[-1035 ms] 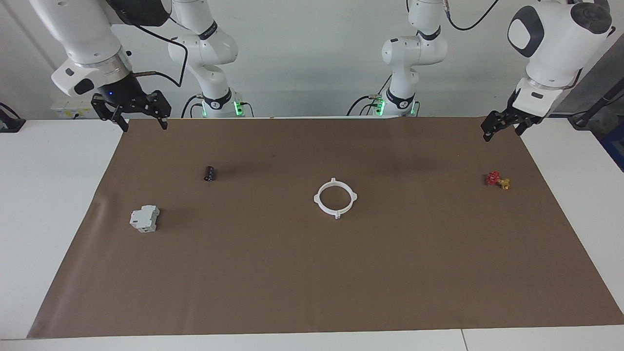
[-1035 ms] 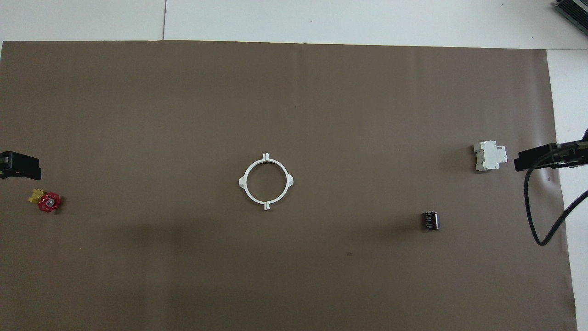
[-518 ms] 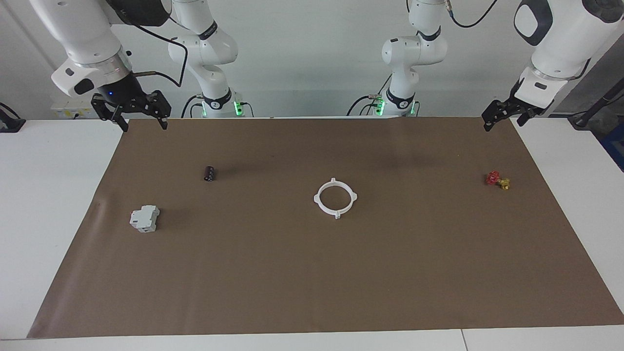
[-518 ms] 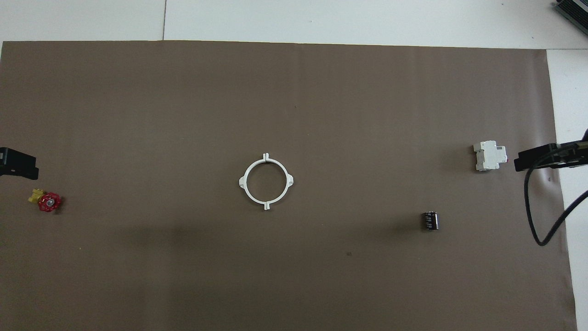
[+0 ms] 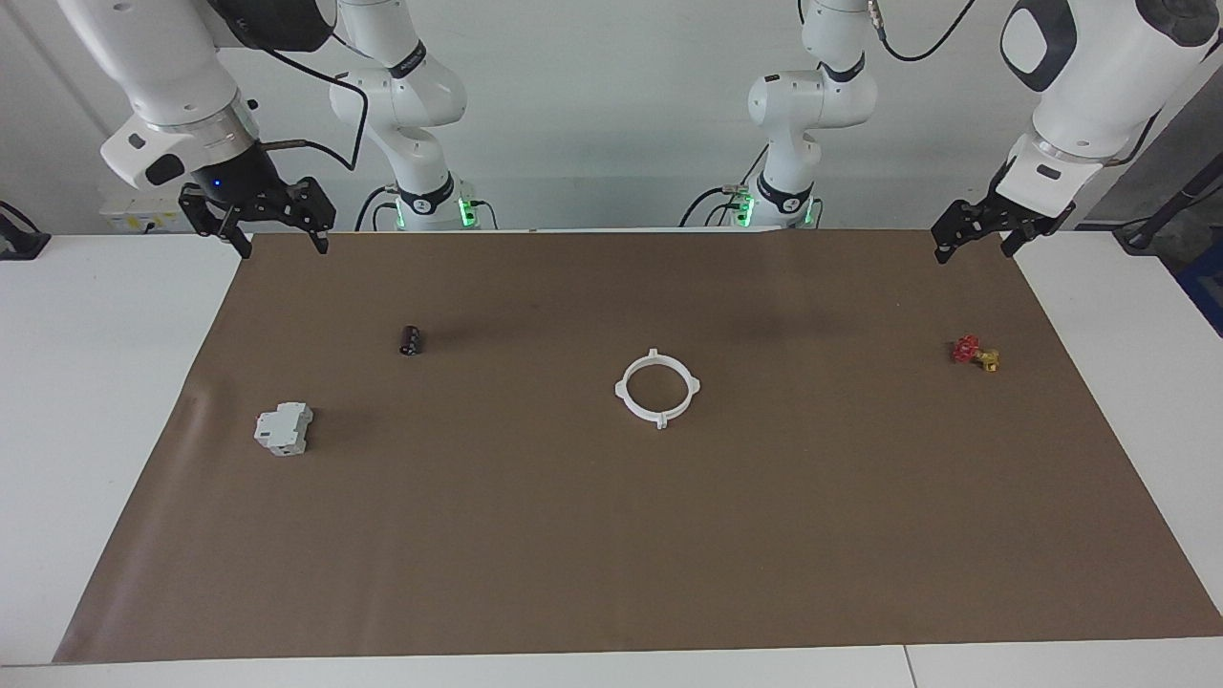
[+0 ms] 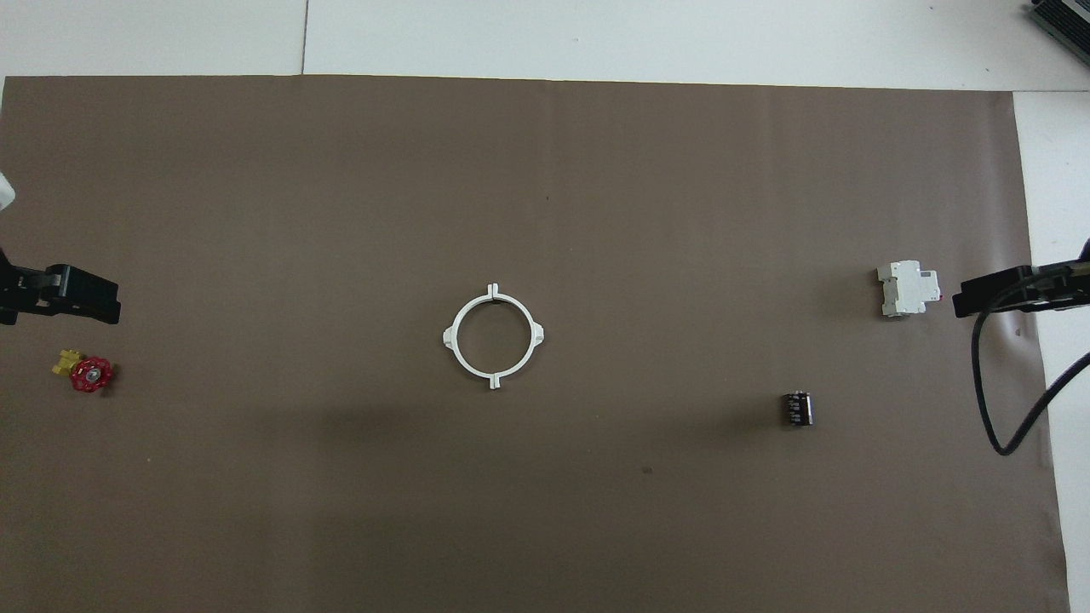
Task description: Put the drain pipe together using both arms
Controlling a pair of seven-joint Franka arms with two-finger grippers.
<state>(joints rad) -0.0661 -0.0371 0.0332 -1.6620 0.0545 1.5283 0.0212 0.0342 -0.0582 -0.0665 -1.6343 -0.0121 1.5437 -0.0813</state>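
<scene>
both grippers are up in the air, jaws wide open, holding nothing: left gripper [image 5: 973, 243] over the mat's [image 5: 611, 535] side edge near the red-and-yellow valve [image 5: 976, 353], right gripper [image 5: 279, 234] over the opposite side edge. drain pipe [image 5: 657, 388] sits mid-mat as one closed thin white ring, four little tabs sticking out.

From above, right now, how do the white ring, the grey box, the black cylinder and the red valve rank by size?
1. White ring, clearly largest.
2. Grey box.
3. Red valve.
4. Black cylinder.
</scene>
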